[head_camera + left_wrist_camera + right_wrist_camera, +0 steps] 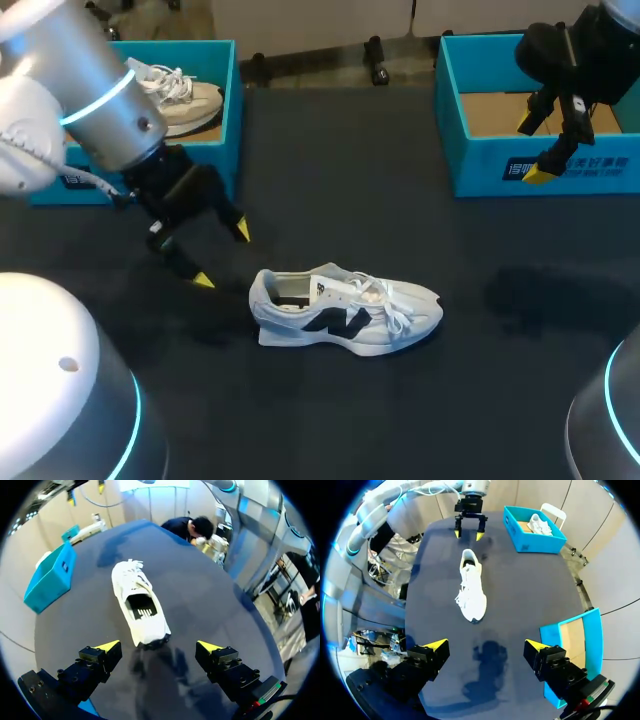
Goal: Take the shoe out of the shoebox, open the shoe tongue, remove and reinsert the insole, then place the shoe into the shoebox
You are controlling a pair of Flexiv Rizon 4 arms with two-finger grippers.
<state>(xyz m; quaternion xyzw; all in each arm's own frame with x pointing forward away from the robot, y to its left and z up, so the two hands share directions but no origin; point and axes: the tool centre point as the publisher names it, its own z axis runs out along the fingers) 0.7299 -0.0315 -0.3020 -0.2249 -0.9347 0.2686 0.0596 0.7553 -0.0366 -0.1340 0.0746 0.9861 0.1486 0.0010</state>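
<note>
A white sneaker (pixel 345 310) with a dark side logo lies upright on the black table, toe toward the right; its heel opening shows the insole inside (pixel 141 611). My left gripper (pixel 222 255) hangs open just left of the heel, nothing between its fingers; in the left wrist view the sneaker (pixel 138 605) lies just ahead of that gripper (pixel 158 647). My right gripper (pixel 535 148) is open and empty, above the front wall of the empty blue shoebox (pixel 560 165) at the back right. In the right wrist view the sneaker (pixel 471 587) lies far ahead of this gripper (pixel 486 646).
A second blue box (pixel 225 100) at the back left holds another pale sneaker (pixel 185 95). That same box (pixel 532 530) shows in the right wrist view. The empty shoebox's corner (pixel 575 645) lies beside my right gripper.
</note>
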